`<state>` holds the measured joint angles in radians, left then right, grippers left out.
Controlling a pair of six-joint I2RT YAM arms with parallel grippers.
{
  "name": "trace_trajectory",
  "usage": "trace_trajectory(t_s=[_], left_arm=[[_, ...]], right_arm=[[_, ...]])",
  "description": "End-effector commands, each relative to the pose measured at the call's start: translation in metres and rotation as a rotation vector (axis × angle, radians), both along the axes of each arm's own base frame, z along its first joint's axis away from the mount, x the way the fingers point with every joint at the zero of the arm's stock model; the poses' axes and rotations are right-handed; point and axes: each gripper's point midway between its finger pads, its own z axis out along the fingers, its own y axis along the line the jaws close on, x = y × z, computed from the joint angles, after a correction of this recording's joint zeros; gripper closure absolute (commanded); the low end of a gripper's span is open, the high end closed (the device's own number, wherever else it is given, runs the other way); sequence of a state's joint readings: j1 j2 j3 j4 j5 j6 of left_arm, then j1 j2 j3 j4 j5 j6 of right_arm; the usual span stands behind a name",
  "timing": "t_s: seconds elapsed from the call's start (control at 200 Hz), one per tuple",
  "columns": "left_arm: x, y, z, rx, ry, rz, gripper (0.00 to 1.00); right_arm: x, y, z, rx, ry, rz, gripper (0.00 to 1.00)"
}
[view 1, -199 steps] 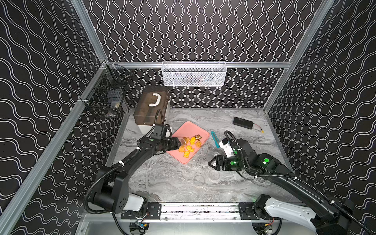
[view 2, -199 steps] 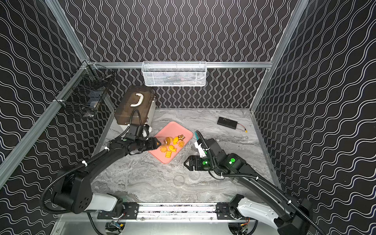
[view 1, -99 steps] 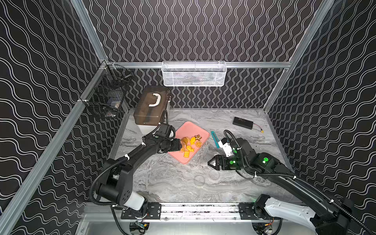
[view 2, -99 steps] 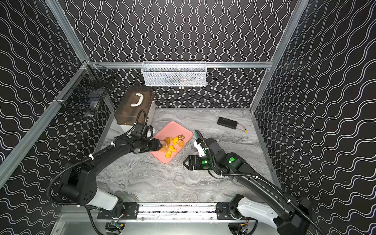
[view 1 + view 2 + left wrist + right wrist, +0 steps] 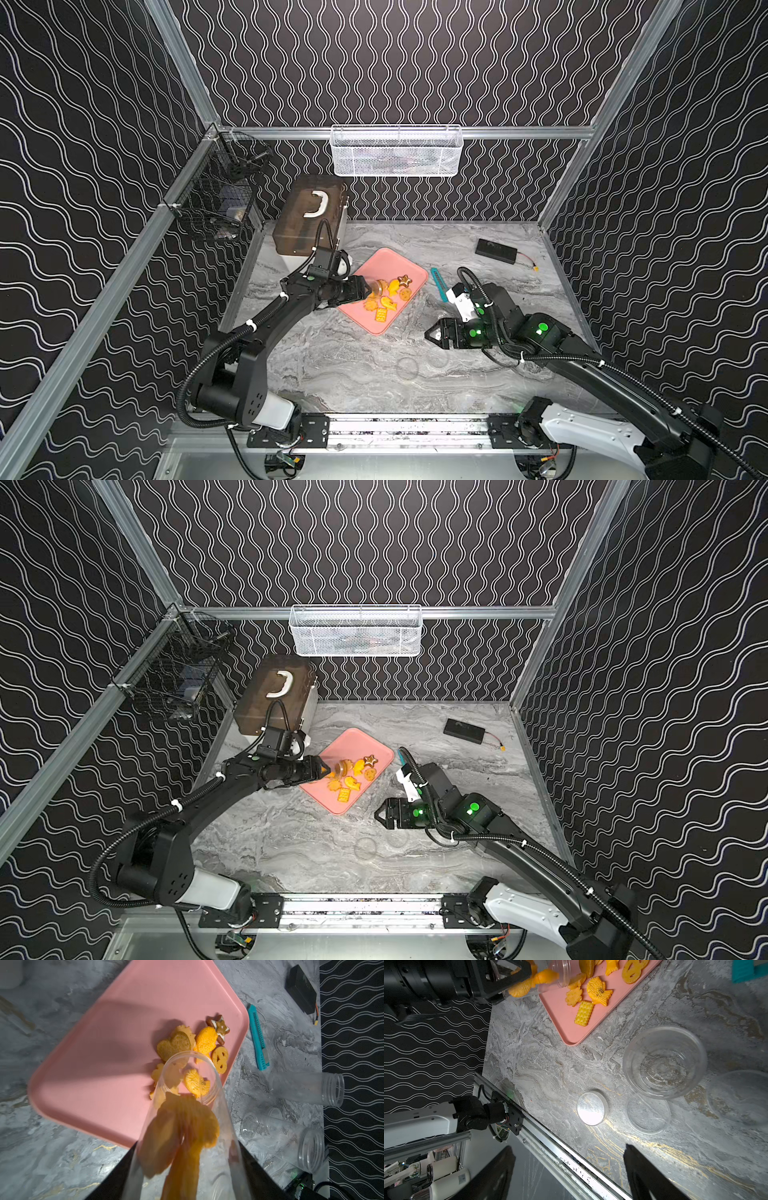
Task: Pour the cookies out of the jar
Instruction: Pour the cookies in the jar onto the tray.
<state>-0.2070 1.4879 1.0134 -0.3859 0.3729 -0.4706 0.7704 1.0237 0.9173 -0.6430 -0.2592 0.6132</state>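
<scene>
Several cookies (image 5: 388,297) already lie heaped on the pink tray (image 5: 384,259), while at least 3 more sit stacked inside the clear plastic jar (image 5: 223,1126). The left gripper (image 5: 360,289) is clamped on the jar's body and holds it tipped, mouth down, over the tray. The right gripper (image 5: 433,334) hangs with its jaws spread and empty above the marble table (image 5: 353,374), near a clear lid (image 5: 591,1108) and an empty clear jar (image 5: 664,1061).

The risk lies in those last cookies. They look wedged together against the jar's wall, and a harder tilt or shake to free them would likely release them all at once. The pile sits close to the tray's low rim on the side of the teal utility knife (image 5: 438,284), so fresh arrivals could bounce or slide off onto the table. The smooth jar could also twist in the jaws.

Compared with 1 second ago, the left gripper has barely moved, keeping the jar's mouth over the tray. The right arm has not moved, and the spread of cookies on the tray looks much the same.
</scene>
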Motion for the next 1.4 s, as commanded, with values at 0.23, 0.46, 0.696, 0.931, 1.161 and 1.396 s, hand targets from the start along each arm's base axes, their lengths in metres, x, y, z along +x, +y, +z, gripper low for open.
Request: trace_trajectory(t_s=[0.23,0.46,0.696,0.931,1.161,1.396], left_arm=[[0.003,0.005,-0.007,0.039,0.018,0.013,0.65],[0.003,0.009,-0.006,0.050,0.019,0.021,0.65],[0.000,0.011,0.007,0.050,-0.004,0.028,0.65],[-0.004,0.009,0.021,0.020,-0.020,0.024,0.65],[-0.015,0.003,0.050,-0.091,-0.055,0.020,0.65],[-0.028,-0.005,0.080,-0.202,-0.091,0.013,0.65]], right_arm=[[0.002,0.002,0.004,0.020,-0.010,-0.009,0.15],[0.003,0.004,0.003,0.020,-0.006,-0.005,0.15],[0.003,0.003,0.003,0.020,-0.005,-0.007,0.15],[0.001,0.001,0.002,0.015,-0.005,-0.010,0.15],[0.002,0.000,0.004,0.010,-0.013,-0.008,0.14],[0.005,-0.004,0.010,-0.007,-0.038,-0.020,0.13]])
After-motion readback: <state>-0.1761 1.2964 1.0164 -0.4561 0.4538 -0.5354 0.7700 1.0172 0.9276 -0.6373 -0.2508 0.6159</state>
